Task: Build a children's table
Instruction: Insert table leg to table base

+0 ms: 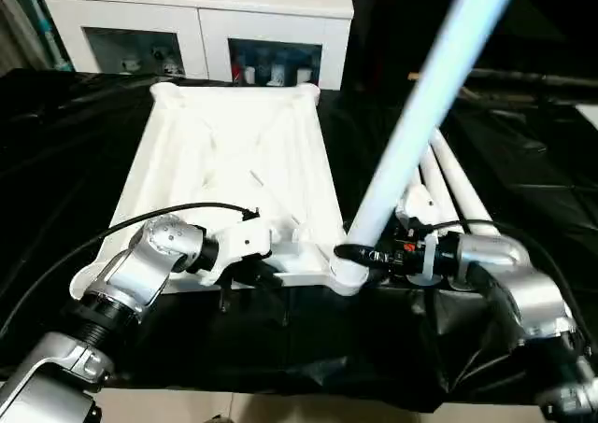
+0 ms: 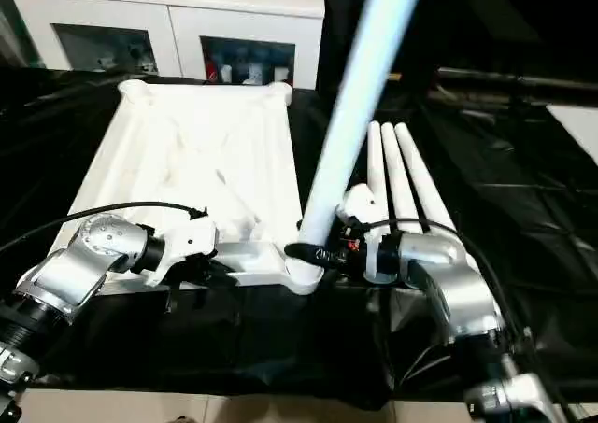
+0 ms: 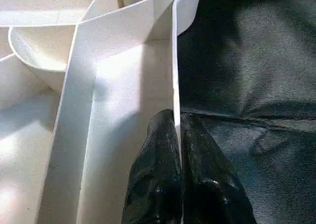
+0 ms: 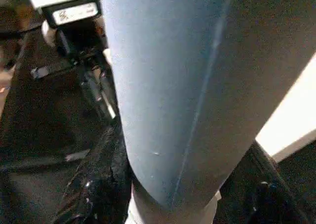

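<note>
The white table top (image 1: 234, 171) is laid upside down on the black-covered surface (image 1: 84, 143), so that its ribbed underside is turned up. Behind it a white cabinet (image 1: 201, 17) with glass doors is seen.

The near edge wall of the top is pinched by the left tool (image 3: 177, 150), whose two black fingers (image 3: 158, 184) are closed on the thin wall, one on each side.

One white leg (image 1: 411, 124) is gripped near its lower end by the right tool (image 1: 350, 253). The leg is tilted, and its lower end is placed at the round socket (image 1: 344, 275) of the near right corner of the top. If it is fully seated cannot be told.

Three more legs (image 2: 402, 185) are laid side by side on the surface, just to the right of the top.

A white label (image 4: 74, 14) is seen on the left tool in the right wrist view, but its print cannot be read.
</note>
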Tool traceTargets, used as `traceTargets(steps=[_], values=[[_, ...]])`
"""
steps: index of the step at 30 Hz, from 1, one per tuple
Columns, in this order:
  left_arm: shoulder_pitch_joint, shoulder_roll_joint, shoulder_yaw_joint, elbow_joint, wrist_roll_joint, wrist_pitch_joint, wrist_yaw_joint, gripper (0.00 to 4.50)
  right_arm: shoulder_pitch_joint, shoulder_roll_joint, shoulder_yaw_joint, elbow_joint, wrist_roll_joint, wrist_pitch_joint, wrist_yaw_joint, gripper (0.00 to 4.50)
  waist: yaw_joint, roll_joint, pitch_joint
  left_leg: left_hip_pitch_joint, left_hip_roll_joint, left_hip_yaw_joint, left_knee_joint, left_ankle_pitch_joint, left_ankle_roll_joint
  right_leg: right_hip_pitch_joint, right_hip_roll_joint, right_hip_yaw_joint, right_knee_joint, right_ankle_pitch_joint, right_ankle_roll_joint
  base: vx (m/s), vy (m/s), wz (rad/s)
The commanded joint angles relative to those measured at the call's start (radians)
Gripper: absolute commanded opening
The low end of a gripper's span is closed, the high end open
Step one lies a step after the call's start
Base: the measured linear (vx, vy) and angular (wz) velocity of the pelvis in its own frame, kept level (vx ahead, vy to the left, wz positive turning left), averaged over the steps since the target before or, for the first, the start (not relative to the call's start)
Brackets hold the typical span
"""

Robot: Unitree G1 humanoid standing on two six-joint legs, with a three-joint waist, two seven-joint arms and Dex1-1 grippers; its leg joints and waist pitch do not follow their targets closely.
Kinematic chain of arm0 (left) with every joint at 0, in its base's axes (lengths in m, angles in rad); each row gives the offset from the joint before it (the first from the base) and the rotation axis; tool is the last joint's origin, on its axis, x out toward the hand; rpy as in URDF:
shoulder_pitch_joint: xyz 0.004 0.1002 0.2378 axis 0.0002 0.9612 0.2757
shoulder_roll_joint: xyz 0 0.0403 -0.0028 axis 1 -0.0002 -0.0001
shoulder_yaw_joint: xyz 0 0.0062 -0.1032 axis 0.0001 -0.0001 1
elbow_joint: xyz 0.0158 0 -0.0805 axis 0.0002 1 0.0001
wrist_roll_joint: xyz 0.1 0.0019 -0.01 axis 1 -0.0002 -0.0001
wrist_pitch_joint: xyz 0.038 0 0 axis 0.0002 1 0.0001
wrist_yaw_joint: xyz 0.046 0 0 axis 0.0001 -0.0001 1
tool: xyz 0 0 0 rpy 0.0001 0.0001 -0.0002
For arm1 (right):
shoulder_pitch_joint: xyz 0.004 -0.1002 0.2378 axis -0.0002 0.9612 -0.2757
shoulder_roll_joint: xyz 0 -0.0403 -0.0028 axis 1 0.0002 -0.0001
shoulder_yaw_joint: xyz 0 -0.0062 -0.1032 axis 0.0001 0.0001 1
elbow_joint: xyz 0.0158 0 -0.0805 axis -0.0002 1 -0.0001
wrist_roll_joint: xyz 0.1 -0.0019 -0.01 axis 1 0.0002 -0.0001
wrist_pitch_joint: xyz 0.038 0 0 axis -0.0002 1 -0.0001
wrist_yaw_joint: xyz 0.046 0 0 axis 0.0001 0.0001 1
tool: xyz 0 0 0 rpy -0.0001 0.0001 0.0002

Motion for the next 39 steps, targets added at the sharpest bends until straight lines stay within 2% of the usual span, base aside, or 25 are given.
traceTargets(steps=[1,3,4,5,6,9,12,14,17,18,19,22,23,24,25,26,29,30,33,34,38,39], values=[[-0.006,0.012,0.007,-0.018,0.013,-0.012,0.004,0.00,0.031,-0.029,0.085,0.106,-0.078,0.060,0.064,1.85,-0.009,-0.001,-0.045,0.002,0.029,0.000,-0.063,-0.134,0.041,0.046,-0.066,0.058,-0.071,-0.090,-0.205,0.000,0.000,0.00],[-0.007,0.012,0.006,-0.018,0.014,-0.013,0.003,0.00,0.020,-0.033,0.093,0.116,-0.082,0.059,0.076,1.85,-0.008,-0.003,-0.046,0.002,0.030,-0.001,-0.063,-0.133,0.036,0.047,-0.068,0.059,-0.072,-0.101,-0.199,0.000,0.000,0.00],[-0.009,0.012,0.004,-0.016,0.019,-0.018,0.001,0.00,0.004,-0.039,0.111,0.131,-0.096,0.048,0.099,1.85,-0.008,-0.008,-0.047,0.002,0.031,0.000,-0.062,-0.127,0.037,0.047,-0.067,0.059,-0.072,-0.094,-0.198,0.000,0.000,0.00],[-0.009,0.013,0.004,-0.016,0.019,-0.018,0.001,0.00,0.002,-0.039,0.112,0.132,-0.097,0.047,0.102,1.85,-0.007,-0.007,-0.048,0.002,0.031,-0.001,-0.063,-0.112,0.039,0.047,-0.066,0.058,-0.068,-0.073,-0.201,0.000,0.000,0.00],[-0.009,0.014,0.003,-0.015,0.022,-0.021,0.001,0.00,0.000,-0.042,0.124,0.139,-0.102,0.036,0.117,1.85,-0.008,-0.013,-0.050,0.002,0.031,0.000,-0.061,-0.102,0.042,0.047,-0.065,0.058,-0.065,-0.048,-0.205,0.000,0.000,0.00],[-0.009,0.016,0.003,-0.016,0.022,-0.024,0.001,0.00,0.008,-0.039,0.128,0.143,-0.104,0.024,0.118,1.85,-0.007,-0.010,-0.051,0.004,0.032,-0.001,-0.061,-0.095,0.043,0.046,-0.065,0.058,-0.062,-0.011,-0.212,0.000,0.000,0.00],[-0.006,0.020,0.002,-0.020,0.020,-0.029,-0.005,0.00,0.023,-0.033,0.132,0.149,-0.104,0.005,0.120,1.85,-0.007,-0.014,-0.051,0.003,0.031,-0.001,-0.062,-0.120,0.037,0.047,-0.066,0.058,-0.065,-0.027,-0.212,0.000,0.000,0.00],[-0.005,0.025,-0.003,-0.021,0.015,-0.047,-0.025,0.00,0.044,-0.024,0.132,0.158,-0.105,-0.038,0.121,1.85,-0.006,-0.013,-0.051,0.004,0.031,-0.001,-0.063,-0.134,0.033,0.046,-0.067,0.058,-0.068,-0.048,-0.205,0.000,0.000,0.00],[-0.005,0.025,-0.003,-0.021,0.013,-0.051,-0.029,0.00,0.048,-0.020,0.129,0.160,-0.104,-0.048,0.118,1.85,-0.009,-0.014,-0.049,0.004,0.031,-0.002,-0.066,-0.156,0.027,0.046,-0.066,0.057,-0.072,-0.090,-0.195,0.000,0.000,0.00],[-0.008,0.028,-0.006,-0.019,0.009,-0.068,-0.045,0.00,0.066,-0.008,0.113,0.167,-0.102,-0.089,0.104,1.85,-0.007,-0.006,-0.049,0.005,0.032,-0.003,-0.066,-0.166,0.023,0.044,-0.068,0.058,-0.075,-0.104,-0.194,0.000,0.000,0.00],[-0.012,0.030,-0.006,-0.015,0.008,-0.074,-0.051,0.00,0.078,0.000,0.100,0.167,-0.094,-0.099,0.095,1.85,-0.008,-0.003,-0.048,0.005,0.033,-0.004,-0.068,-0.176,0.017,0.044,-0.067,0.058,-0.075,-0.109,-0.191,0.000,0.000,0.00],[-0.020,0.031,-0.004,-0.008,0.010,-0.079,-0.056,0.00,0.092,0.011,0.078,0.171,-0.082,-0.106,0.076,1.85,-0.009,-0.006,-0.050,0.007,0.034,-0.004,-0.069,-0.188,0.012,0.044,-0.066,0.057,-0.075,-0.102,-0.195,0.000,0.000,0.00],[-0.022,0.031,-0.003,-0.006,0.010,-0.079,-0.056,0.00,0.097,0.014,0.073,0.175,-0.079,-0.103,0.068,1.85,-0.010,-0.004,-0.050,0.007,0.033,-0.005,-0.070,-0.188,0.011,0.044,-0.064,0.057,-0.075,-0.090,-0.199,0.000,0.000,0.00],[-0.024,0.030,-0.001,-0.004,0.010,-0.078,-0.058,0.00,0.110,0.018,0.065,0.188,-0.080,-0.110,0.046,1.85,-0.010,0.004,-0.050,0.008,0.034,-0.005,-0.071,-0.194,0.008,0.044,-0.064,0.057,-0.075,-0.082,-0.203,0.000,0.000,0.00],[-0.024,0.030,-0.001,-0.004,0.010,-0.078,-0.058,0.00,0.110,0.018,0.065,0.188,-0.080,-0.110,0.046,1.85,-0.011,0.001,-0.050,0.008,0.033,-0.005,-0.071,-0.199,0.007,0.044,-0.064,0.057,-0.076,-0.083,-0.203,0.000,0.000,0.00],[-0.025,0.030,-0.001,-0.004,0.009,-0.078,-0.058,0.00,0.117,0.019,0.063,0.196,-0.083,-0.116,0.035,1.85,-0.011,0.004,-0.048,0.009,0.033,-0.006,-0.073,-0.215,0.002,0.044,-0.065,0.056,-0.078,-0.103,-0.203,0.000,0.000,0.00],[-0.023,0.029,-0.004,-0.003,0.010,-0.078,-0.061,0.00,0.145,0.015,0.081,0.191,-0.089,-0.128,0.044,1.85,-0.012,0.004,-0.048,0.011,0.032,-0.006,-0.073,-0.241,-0.002,0.045,-0.065,0.058,-0.083,-0.139,-0.196,0.000,0.000,0.00],[-0.023,0.029,-0.007,-0.002,0.009,-0.081,-0.068,0.00,0.159,0.010,0.100,0.176,-0.096,-0.132,0.058,1.85,-0.011,0.010,-0.048,0.010,0.033,-0.007,-0.074,-0.240,-0.003,0.045,-0.065,0.058,-0.082,-0.133,-0.197,0.000,0.000,0.00],[-0.025,0.030,-0.010,0.001,0.010,-0.086,-0.073,0.00,0.163,0.008,0.111,0.173,-0.104,-0.140,0.068,1.85,-0.012,0.010,-0.045,0.016,0.034,-0.007,-0.078,-0.257,-0.002,0.045,-0.064,0.056,-0.085,-0.136,-0.201,0.000,0.000,0.00],[-0.028,0.031,-0.013,0.005,0.011,-0.092,-0.079,0.00,0.164,0.005,0.122,0.174,-0.113,-0.150,0.078,1.85,-0.012,0.011,-0.048,0.017,0.034,-0.009,-0.079,-0.255,-0.004,0.049,-0.065,0.057,-0.084,-0.121,-0.205,0.000,0.000,0.00],[-0.040,0.046,-0.028,0.018,0.011,-0.128,-0.131,0.00,0.157,-0.007,0.147,0.190,-0.141,-0.172,0.135,1.85,-0.013,0.010,-0.049,0.017,0.033,-0.007,-0.078,-0.235,0.006,0.051,-0.063,0.056,-0.080,-0.068,-0.217,0.000,0.000,0.00],[-0.040,0.046,-0.028,0.018,0.011,-0.128,-0.131,0.00,0.157,-0.007,0.147,0.190,-0.141,-0.172,0.135,1.85,-0.013,0.007,-0.049,0.017,0.033,-0.007,-0.077,-0.236,0.009,0.051,-0.063,0.055,-0.080,-0.070,-0.217,0.000,0.000,0.00]])
